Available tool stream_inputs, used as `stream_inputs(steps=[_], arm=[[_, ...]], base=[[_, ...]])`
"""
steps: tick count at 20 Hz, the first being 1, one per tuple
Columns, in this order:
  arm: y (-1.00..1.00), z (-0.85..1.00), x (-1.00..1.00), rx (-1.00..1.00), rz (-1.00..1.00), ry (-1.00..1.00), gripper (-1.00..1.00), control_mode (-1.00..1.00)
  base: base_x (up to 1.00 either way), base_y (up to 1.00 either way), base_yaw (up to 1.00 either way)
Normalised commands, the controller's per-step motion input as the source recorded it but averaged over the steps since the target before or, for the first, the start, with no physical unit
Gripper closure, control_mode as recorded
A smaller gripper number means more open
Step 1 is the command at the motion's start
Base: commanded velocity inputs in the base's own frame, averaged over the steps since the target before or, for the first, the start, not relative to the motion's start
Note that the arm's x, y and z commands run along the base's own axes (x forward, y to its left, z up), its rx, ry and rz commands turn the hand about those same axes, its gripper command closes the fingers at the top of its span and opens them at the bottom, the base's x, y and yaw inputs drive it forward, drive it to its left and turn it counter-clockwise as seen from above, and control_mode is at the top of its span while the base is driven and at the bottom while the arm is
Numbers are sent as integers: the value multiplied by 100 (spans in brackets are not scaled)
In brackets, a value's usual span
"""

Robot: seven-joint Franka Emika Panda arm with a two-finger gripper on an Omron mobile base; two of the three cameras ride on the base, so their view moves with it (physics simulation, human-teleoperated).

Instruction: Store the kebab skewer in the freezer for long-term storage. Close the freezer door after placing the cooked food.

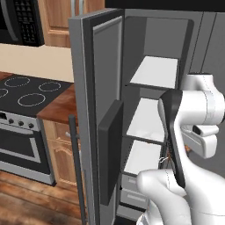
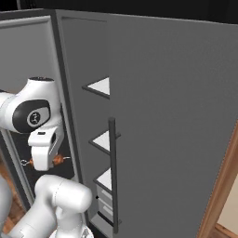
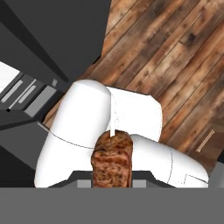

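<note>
While the stove [image 1: 26, 94] and its oven sit at nine o'clock in the left base view, the freezer door [image 1: 94, 118] stands swung wide open just to their right, its inner face and a dark door bin turned toward the arm and its long bar handle [image 1: 75, 169] at about seven o'clock. Past the door the freezer compartment [image 1: 154, 114] shows white shelves stacked from twelve down to six o'clock, with drawers at the bottom.

Further right, the arm rises from five o'clock, folded at the elbow, with the hand turned downward toward the floor in front of the open compartment. In the right base view the gripper [image 2: 44, 161] hangs at nine o'clock, and the kebab skewer [image 2: 59, 160] lies crosswise through it, stick ends poking out on either side.

The jaws are closed on the kebab skewer; in the hand view its brown meat chunk sits at six o'clock, between the finger tips, over the wooden floor [image 3: 175, 57].

The skewer looks light and stiff along its stick, though thin enough to twist or slip. The meat seems the surest hold, being wider and rougher than the stick. I judge the hand must lift and turn toward a shelf before release.
</note>
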Motion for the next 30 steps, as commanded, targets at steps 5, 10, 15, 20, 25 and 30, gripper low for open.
stream_inputs(steps=[5,10,15,20,25,30], arm=[[0,0,0,0,0,0,100,100],[0,-1,12,0,0,0,100,-100],[0,-3,55,0,1,-9,100,-100],[0,-31,44,-3,8,-2,100,-100],[-10,-17,36,-1,14,-10,100,-100],[0,14,20,-11,16,-22,100,-100]], base=[[0,2,0],[2,5,0],[0,0,0],[0,0,0],[0,0,0],[0,0,0]])
